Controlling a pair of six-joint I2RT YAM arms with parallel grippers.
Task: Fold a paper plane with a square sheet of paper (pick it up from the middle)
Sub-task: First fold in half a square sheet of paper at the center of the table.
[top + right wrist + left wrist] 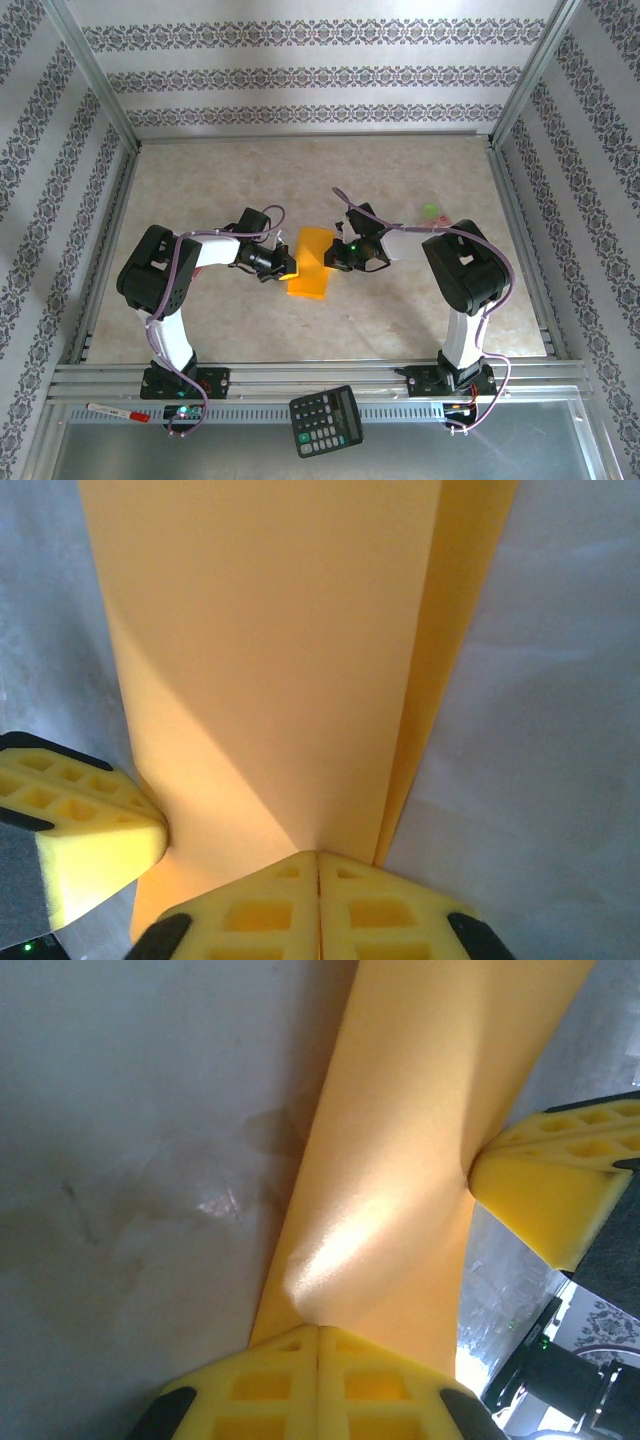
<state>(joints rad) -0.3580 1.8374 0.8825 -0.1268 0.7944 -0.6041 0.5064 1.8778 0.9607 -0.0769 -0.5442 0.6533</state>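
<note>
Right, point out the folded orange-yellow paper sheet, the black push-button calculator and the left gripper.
orange-yellow paper sheet (pixel 311 266): top view, middle of its folded face.
black calculator (pixel 326 420): top view, on its keypad.
left gripper (pixel 318 1332): left wrist view, where its closed jaws meet on the paper.

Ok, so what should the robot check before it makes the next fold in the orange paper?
1. Left gripper pinches the square sheet of paper: ok, fingers shut on its edge.
2. Right gripper pinches the opposite edge: ok, fingers shut.
3. Paper doubled over: ok, two layers show in the right wrist view.
4. Layers' edges lined up: cannot tell, one layer peeks past the other.
5. Paper lying flat: not ok, it bulges near the left gripper.
6. Calculator away from the paper: ok, it sits at the near rail, off the table.
</note>
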